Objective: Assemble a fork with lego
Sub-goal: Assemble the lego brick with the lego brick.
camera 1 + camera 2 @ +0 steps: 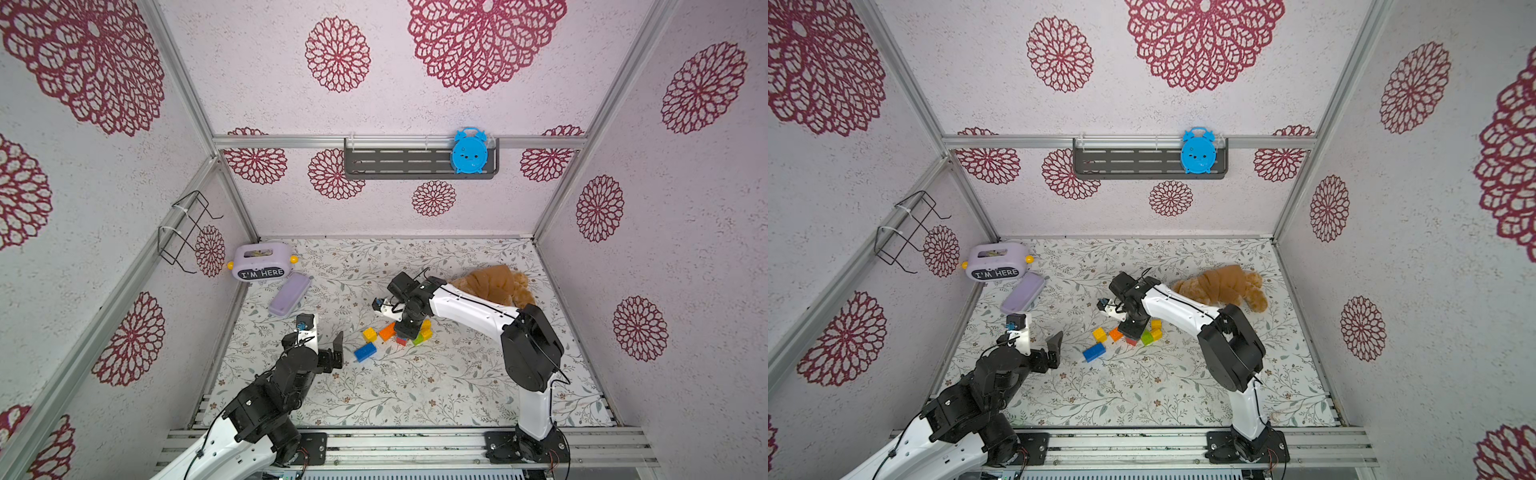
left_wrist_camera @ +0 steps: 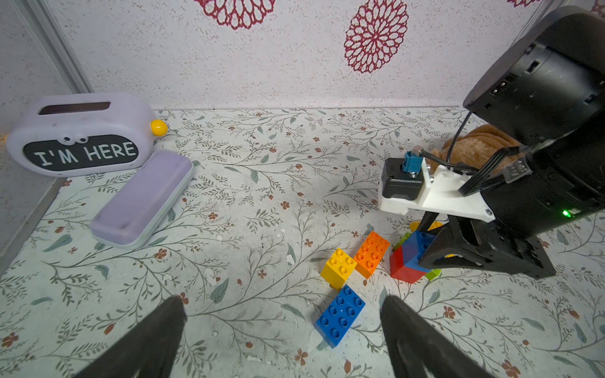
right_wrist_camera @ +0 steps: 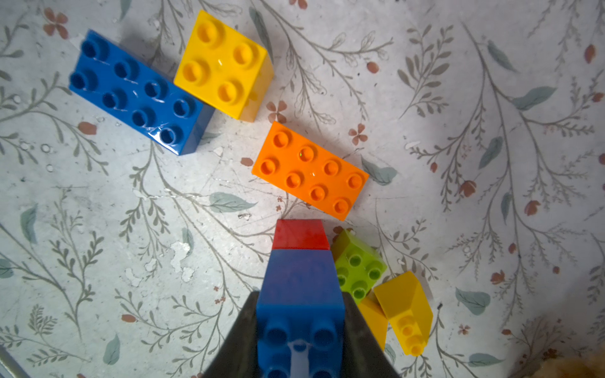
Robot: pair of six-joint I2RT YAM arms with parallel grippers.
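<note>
Right gripper (image 3: 301,304) pinches the blue-on-red stack (image 3: 299,261), left gripper (image 2: 283,311) wide open: handle stage, I'd say, needing the orange brick (image 3: 311,170) pressed on squarely next.

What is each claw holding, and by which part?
The right claw pinches the red-and-blue stack by the sides of its blue brick; left claw open, empty.
</note>
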